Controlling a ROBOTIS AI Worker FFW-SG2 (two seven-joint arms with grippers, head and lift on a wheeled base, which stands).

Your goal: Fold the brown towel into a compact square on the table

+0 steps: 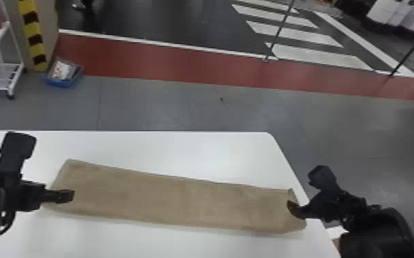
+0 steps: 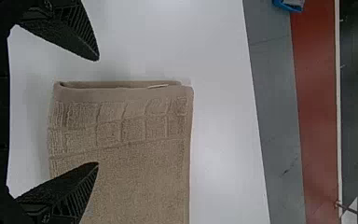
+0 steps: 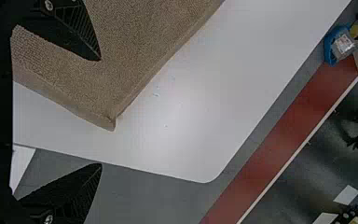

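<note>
The brown towel lies on the white table as a long folded strip running from left to right. My left gripper is over the strip's left end; in the left wrist view that gripper stands open, one finger above the towel and the other over bare table. At the strip's right end is my right gripper. The right wrist view has this gripper open too, with one finger over the towel and the other past the table's edge.
The white table has a rounded far right corner, and its right edge runs close by the towel's right end. On the floor beyond are a blue bin and a white wheeled rack at the left.
</note>
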